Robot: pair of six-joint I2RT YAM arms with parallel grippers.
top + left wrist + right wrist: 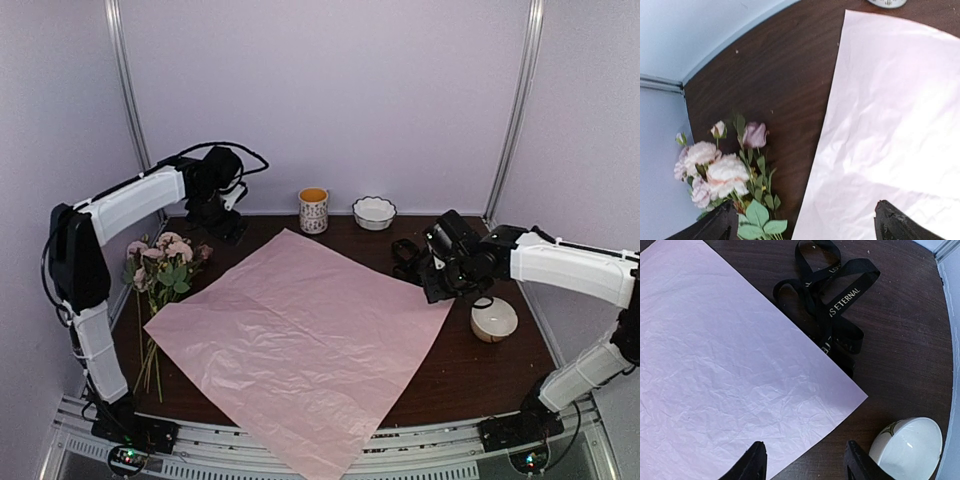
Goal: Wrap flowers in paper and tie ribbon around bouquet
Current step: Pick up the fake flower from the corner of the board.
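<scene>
Hovering wide open and empty, your left tool [806, 212] straddles the desk [785, 100] strip between flowers [720, 172] and paper [890, 125] edge; your right tool [806, 450], only half open, overhangs the paper's corner beside the ribbon [835, 305].

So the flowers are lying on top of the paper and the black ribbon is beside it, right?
Not quite. The flowers lie on the table beside the paper, not on top of it; the top external view shows this. The black ribbon is beside it.

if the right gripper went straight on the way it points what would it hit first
Probably the thin lilac-pink paper sheet, near its corner beside the black lettered ribbon; depth is unclear.
</scene>
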